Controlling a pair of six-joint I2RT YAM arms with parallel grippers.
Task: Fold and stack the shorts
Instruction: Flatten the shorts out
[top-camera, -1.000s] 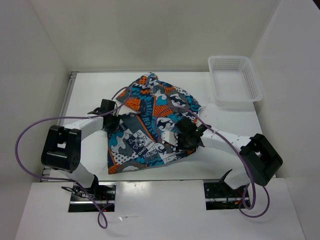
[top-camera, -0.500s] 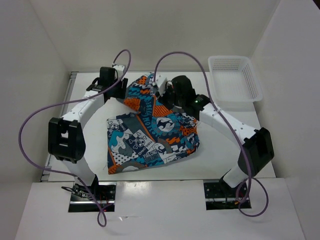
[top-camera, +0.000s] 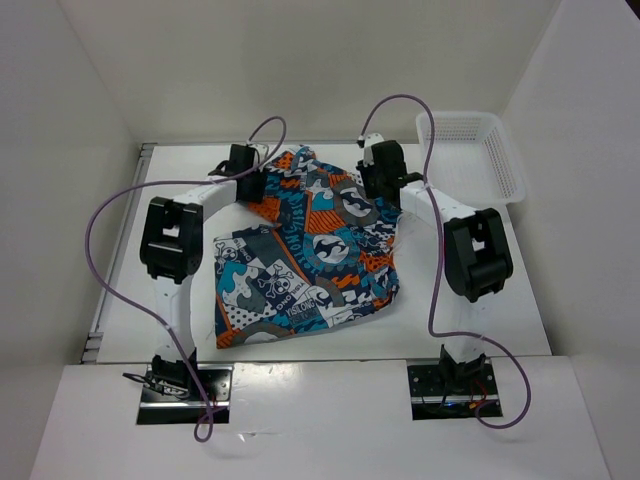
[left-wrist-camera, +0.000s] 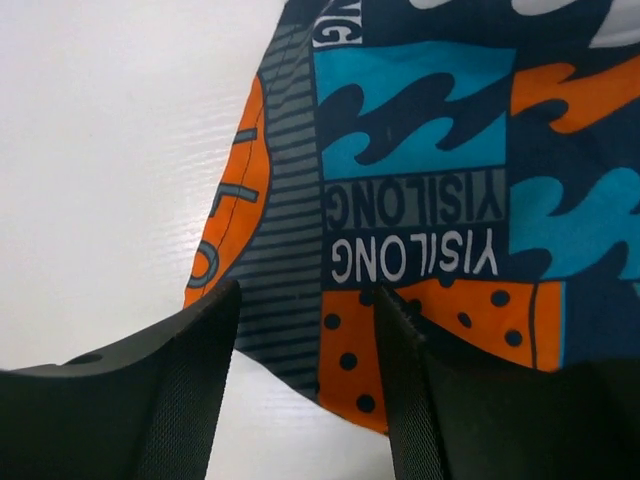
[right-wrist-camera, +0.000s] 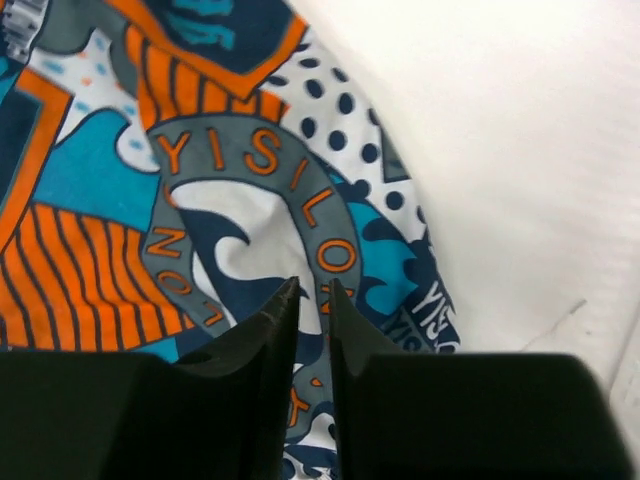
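Observation:
The shorts (top-camera: 310, 250), printed in teal, orange, white and dark grey, lie spread across the middle of the white table (top-camera: 455, 300). My left gripper (top-camera: 248, 170) is at their far left corner. In the left wrist view it (left-wrist-camera: 305, 395) is open, and the orange dotted hem of the shorts (left-wrist-camera: 420, 150) lies between its fingers. My right gripper (top-camera: 378, 172) hovers at the far right corner. In the right wrist view it (right-wrist-camera: 312, 305) points down at the shorts (right-wrist-camera: 200, 150), jaws a narrow slit apart with nothing pinched.
A white mesh basket (top-camera: 470, 160) stands at the far right corner of the table. White walls close in on the left, back and right sides. Purple cables arch above both arms.
Both arms have swung from the near middle of the shorts to their far edge. The right jaws have parted slightly. The shorts lie much as before.

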